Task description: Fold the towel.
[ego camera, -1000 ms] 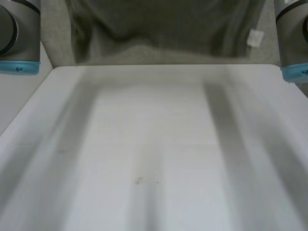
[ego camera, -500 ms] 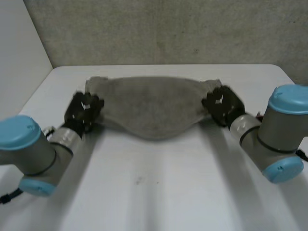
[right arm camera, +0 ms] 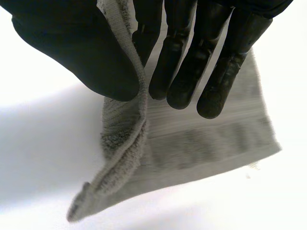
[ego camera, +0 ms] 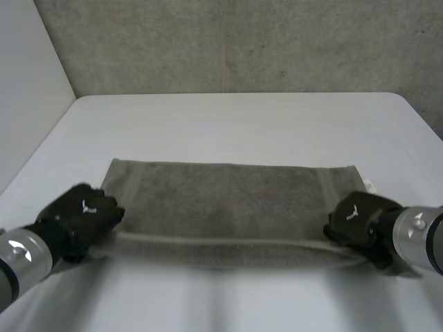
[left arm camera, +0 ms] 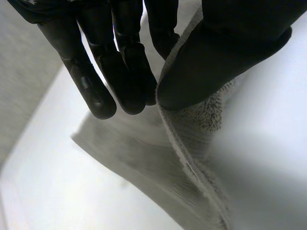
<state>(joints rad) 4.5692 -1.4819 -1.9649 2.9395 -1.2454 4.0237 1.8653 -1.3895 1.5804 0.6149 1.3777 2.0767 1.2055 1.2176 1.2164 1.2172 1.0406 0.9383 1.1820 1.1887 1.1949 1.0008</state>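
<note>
- Lying spread on the white table (ego camera: pixel 235 124), the grey towel (ego camera: pixel 232 200) reaches from hand to hand; a grey wall (ego camera: pixel 242 45) stands behind.
- The left hand (ego camera: pixel 82 216) pinches its near left corner, and the right hand (ego camera: pixel 358 220) its near right corner.
- The wrist views show each thumb pressing the towel's raised edge against straight fingers (left arm camera: pixel 88 86).

The towel (ego camera: pixel 235 200) is nubby terry cloth (the table (ego camera: pixel 242 124) smooth, matt).

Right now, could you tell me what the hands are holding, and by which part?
The towel: left hand pinches its near-left corner, right hand its near-right corner.
</note>
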